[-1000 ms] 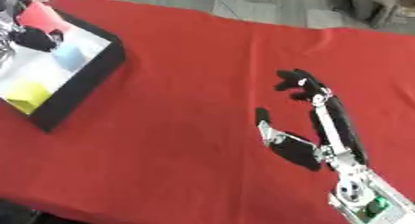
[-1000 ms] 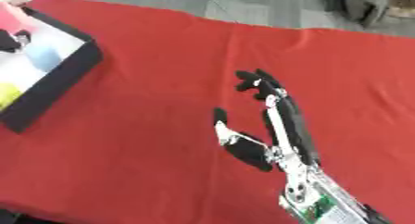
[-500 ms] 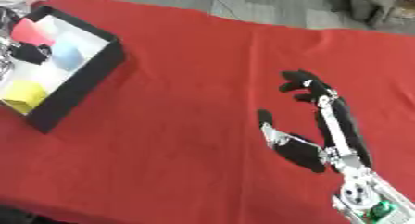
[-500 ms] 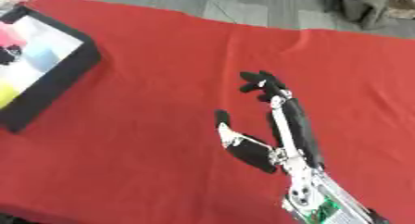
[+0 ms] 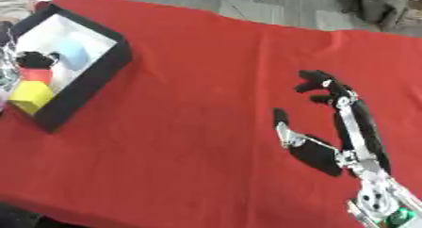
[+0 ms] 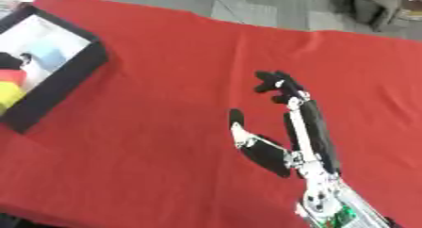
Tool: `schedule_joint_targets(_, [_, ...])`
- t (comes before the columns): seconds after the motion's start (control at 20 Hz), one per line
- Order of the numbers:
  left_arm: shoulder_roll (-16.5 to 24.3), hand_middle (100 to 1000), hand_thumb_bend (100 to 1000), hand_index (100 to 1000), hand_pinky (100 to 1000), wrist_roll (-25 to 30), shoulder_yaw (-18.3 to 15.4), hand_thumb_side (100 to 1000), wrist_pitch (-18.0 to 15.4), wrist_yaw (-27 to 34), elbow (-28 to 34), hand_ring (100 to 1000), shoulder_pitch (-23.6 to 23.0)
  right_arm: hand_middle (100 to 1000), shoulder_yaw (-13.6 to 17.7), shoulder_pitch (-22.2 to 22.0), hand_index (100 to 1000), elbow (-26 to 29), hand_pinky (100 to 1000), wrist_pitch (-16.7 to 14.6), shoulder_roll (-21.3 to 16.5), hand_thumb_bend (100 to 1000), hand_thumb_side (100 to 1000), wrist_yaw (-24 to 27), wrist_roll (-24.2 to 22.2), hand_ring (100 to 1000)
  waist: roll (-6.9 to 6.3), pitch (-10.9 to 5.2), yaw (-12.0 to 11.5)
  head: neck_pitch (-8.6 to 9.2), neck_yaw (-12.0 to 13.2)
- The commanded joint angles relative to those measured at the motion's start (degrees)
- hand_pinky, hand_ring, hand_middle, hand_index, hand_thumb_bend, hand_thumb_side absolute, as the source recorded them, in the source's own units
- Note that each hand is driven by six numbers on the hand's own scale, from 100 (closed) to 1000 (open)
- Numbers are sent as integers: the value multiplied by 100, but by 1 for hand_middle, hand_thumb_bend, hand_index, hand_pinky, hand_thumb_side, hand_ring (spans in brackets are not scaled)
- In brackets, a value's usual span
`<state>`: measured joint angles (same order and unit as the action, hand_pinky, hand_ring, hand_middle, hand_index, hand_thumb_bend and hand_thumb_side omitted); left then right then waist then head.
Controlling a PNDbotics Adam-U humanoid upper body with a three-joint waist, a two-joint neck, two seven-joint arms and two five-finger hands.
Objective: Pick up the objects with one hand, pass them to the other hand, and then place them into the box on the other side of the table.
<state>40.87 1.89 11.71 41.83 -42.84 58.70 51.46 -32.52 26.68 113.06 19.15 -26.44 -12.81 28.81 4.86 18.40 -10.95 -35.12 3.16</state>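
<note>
1. Black-walled rectangular box with white floor (image 5: 89, 83): set at the left end of the red tablecloth (image 5: 198, 128), askew to the view; landmark for all places below.
2. Contents of the box: pale blue object (image 5: 72, 57) toward its far part; yellow block (image 5: 31, 96) at its near end; small red object (image 5: 37, 75) between these two, capped by dark fingertips.
3. Left hand (image 5: 35, 60): only black fingertips visible, inside the box at its left wall, curled over the top of the small red object and apparently holding it; release not yet visible.
4. Right hand (image 5: 326, 147): well to the right of the box, over bare cloth; fingers extended and slightly bent at the tips, thumb spread wide, nothing held.
5. Judged stage: placement in hand, object already within the walls.
6. Risk A: early opening of the left hand while the red object stands above the yellow block; likely tipping or roll against the neighbours.
7. Risk B: withdrawal with fingertips hooked on the red object or on the left wall; possible lift-out of the object or shove of the box along the cloth.
8. Risk C: no further loose objects visible on the cloth right of the box; next pick target impossible to tell.
</note>
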Motion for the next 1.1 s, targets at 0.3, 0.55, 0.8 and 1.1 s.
schedule_joint_targets(0.3, [73,717,100,754,744,-272,-309,374,-24,476,522,700,71,654,138,-6,843,153,764,-60,-108,251,198,1,102,968,-32,-133,-14,-11,-132])
schedule_joint_targets(0.55, [205,822,100,851,691,-1394,-402,814,-735,2710,2194,649,-444,690,492,-117,858,153,768,-332,-237,204,194,58,376,974,5,-140,9,-37,-395])
schedule_joint_targets(0.8, [259,817,100,888,687,-2033,-527,900,-1646,4805,3362,644,-1029,710,921,-328,859,153,776,-632,-375,100,211,374,436,995,37,-183,68,-81,-526])
schedule_joint_targets(1.1, [119,739,100,826,652,-2465,-670,798,-2163,6028,4384,582,-1588,685,1414,-767,835,153,768,-1054,-536,100,150,916,246,981,54,-236,156,-108,-612])
